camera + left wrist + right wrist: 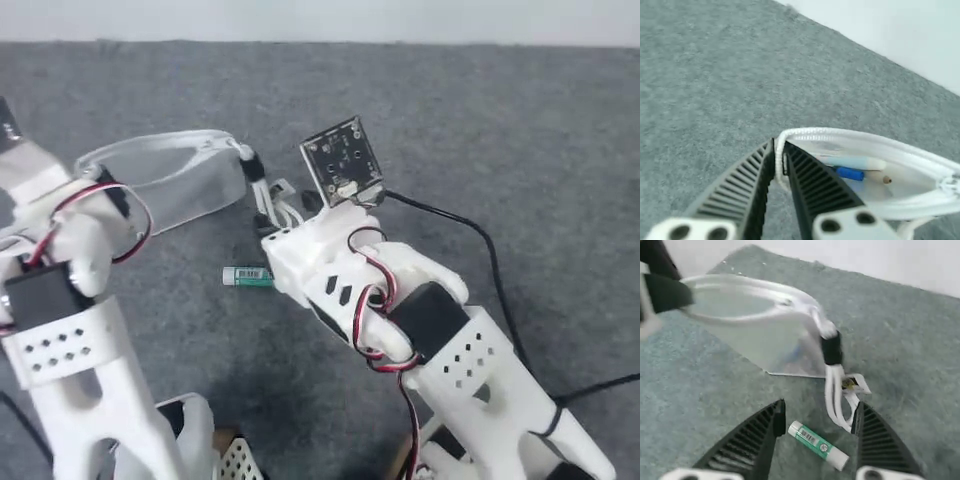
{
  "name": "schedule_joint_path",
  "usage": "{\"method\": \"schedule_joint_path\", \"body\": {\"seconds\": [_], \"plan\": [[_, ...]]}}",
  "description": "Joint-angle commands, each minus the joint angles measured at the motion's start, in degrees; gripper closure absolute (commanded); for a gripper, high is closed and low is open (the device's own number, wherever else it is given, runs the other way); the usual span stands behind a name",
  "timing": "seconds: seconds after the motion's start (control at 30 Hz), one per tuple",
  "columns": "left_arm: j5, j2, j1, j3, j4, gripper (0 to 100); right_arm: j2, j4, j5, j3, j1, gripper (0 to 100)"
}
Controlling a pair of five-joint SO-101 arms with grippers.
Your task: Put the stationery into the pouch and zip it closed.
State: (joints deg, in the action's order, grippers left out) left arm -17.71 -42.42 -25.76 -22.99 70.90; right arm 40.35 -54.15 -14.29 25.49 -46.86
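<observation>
A clear pouch [178, 182] with a white zipper rim is held up off the grey carpet, its mouth open. My left gripper [779, 159] is shut on the zipper rim [840, 136] at one end. Inside the pouch lie a blue pen [850, 173] and a pale stick [860, 163]. A green-and-white glue stick [817, 445] lies on the carpet just short of the pouch. My right gripper [819, 412] is part open at the white cords of the zipper pull. A black zipper pull [831, 347] with white cords [837, 395] dangles from the pouch's near end.
Grey carpet [520, 130] covers the table, with open floor beyond the pouch and to the right. A black cable [495, 270] trails off the right arm. A pale wall runs along the far edge.
</observation>
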Motion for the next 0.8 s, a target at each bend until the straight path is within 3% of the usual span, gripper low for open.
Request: {"method": "schedule_joint_path", "body": {"seconds": [0.0, 0.27, 0.5, 0.77], "plan": [[-0.1, -0.4, -4.0, 1.4, -1.1, 99, 2.4, 0.7, 0.4, 1.5, 2.2, 79.0], [-2.5, -0.4, -11.7, 3.1, -1.0, 99, -2.8, 11.7, 4.2, 12.9, 2.1, 79.0], [-2.5, -0.4, -14.7, 3.6, -1.0, 99, -21.8, 12.1, 5.3, 7.3, -1.3, 78.6], [-2.5, -0.3, -14.7, 3.5, -1.0, 99, -36.8, 12.1, 14.2, -0.7, -1.6, 78.6]]}}
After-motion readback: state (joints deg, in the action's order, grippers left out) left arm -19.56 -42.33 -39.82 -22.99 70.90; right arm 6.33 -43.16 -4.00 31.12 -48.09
